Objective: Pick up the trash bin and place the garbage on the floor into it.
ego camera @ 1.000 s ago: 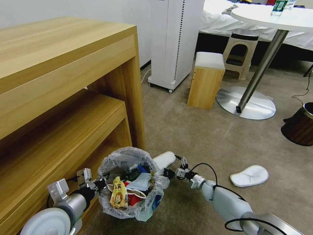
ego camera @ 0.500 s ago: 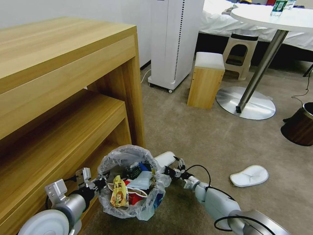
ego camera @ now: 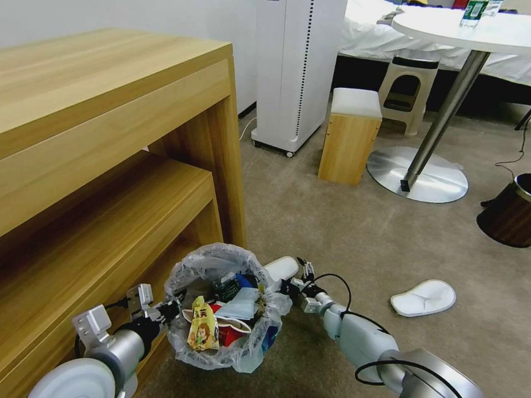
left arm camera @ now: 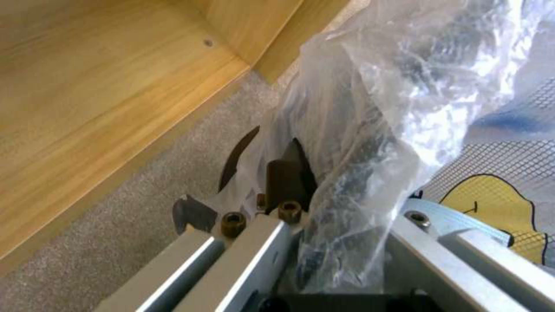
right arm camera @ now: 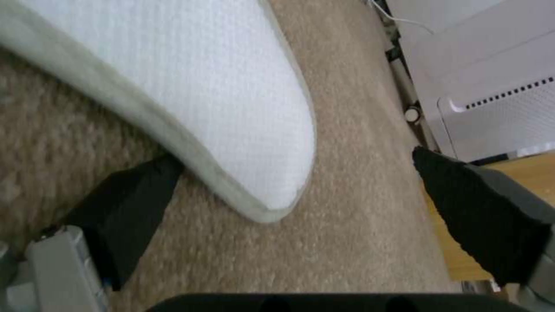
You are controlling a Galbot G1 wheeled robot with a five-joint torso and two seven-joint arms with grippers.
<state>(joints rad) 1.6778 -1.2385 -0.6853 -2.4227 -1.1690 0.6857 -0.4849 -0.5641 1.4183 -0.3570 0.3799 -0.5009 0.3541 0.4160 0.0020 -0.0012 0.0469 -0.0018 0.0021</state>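
- Where the head view is nearest the robot, the left gripper (ego camera: 166, 310) has its jaws clenched on the crinkled clear liner (left arm camera: 370, 130) at the rim of the bin (ego camera: 221, 309); the left wrist view shows dark fingers (left arm camera: 286, 177) pinching the plastic.
- Round and pale, with a blue side showing through the bag, the bin sits on the tan short-pile floor (ego camera: 354, 243) just beside the foot of the wooden shelf unit (ego camera: 110, 166).
- Inside it the garbage (ego camera: 224, 315) is heaped: a yellow printed wrapper (ego camera: 201, 326), a light-blue mask (ego camera: 238, 307), something red and white beneath, and a small dark item toward the back.
- Just past the bin, the right gripper (ego camera: 290, 282) is low at the carpet with its jaws released; in the right wrist view its black textured fingers (right arm camera: 124, 208) stand either side of the rounded end of a white slipper (right arm camera: 202, 99), one tucked at the slipper's edge.
- That slipper (ego camera: 281, 269) is flat, woven and soft-edged, touching the bin's far side.
- A second slipper (ego camera: 423, 297) lies well apart to the right on the carpet.
- Farther off are a brown wood-look bin (ego camera: 508, 213), a padded wooden stool (ego camera: 349, 135), a round metal table base (ego camera: 417, 174) and a white tower appliance (ego camera: 296, 72).
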